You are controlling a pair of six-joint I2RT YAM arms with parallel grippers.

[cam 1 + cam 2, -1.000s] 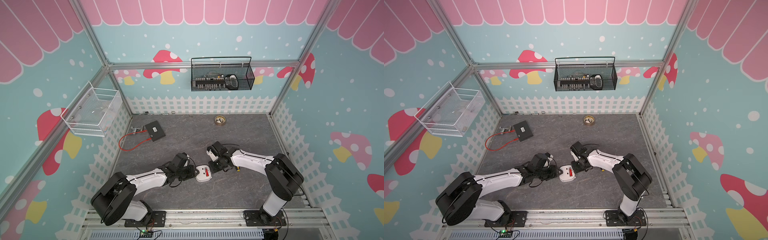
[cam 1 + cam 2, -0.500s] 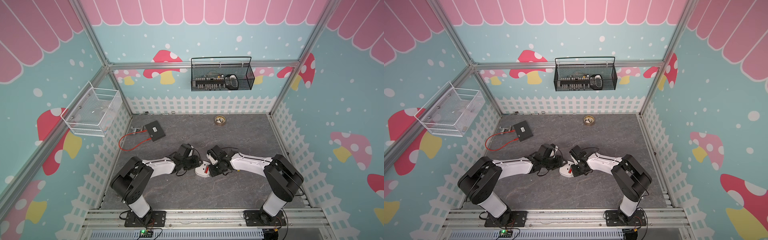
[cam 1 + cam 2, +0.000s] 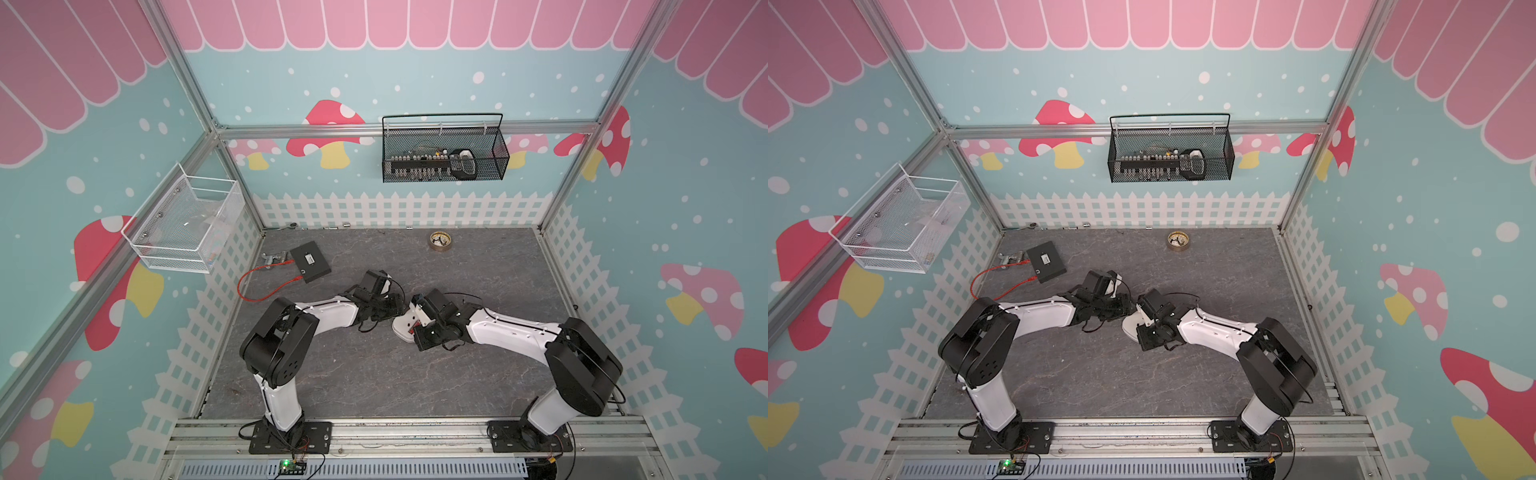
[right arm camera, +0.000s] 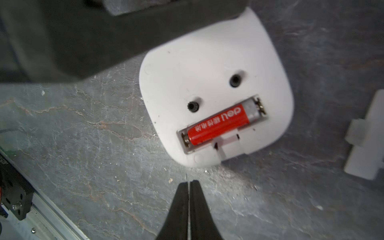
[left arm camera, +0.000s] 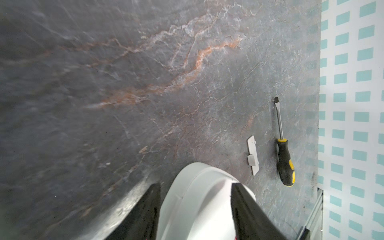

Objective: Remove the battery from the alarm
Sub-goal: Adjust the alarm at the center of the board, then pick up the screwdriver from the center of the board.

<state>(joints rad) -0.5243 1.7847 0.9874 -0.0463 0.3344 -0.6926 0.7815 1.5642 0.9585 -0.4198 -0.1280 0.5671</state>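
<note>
The white alarm [image 4: 207,83] lies back up on the grey floor, mid-table in both top views [image 3: 404,326] [image 3: 1133,324]. Its recess is uncovered and holds the red battery [image 4: 218,124], silvery ends against the contacts. My left gripper [image 5: 196,187] is open and straddles the alarm's [image 5: 197,207] rim, one finger over the back, the other [image 5: 149,203] just off the face side. My right gripper [image 4: 189,181] is shut and empty, tips over bare floor a short way from the alarm's recess edge.
A small white cover [image 5: 253,155] and a black-and-yellow screwdriver [image 5: 283,158] lie just right of the alarm. A brass dish [image 3: 440,241] sits at the back, a black box [image 3: 310,262] with a red cable back left. Wire baskets [image 3: 444,158] hang on the walls.
My left arm has moved toward the back and its jaws have widened round the alarm. My right gripper has shifted a little beside the alarm, still shut.
</note>
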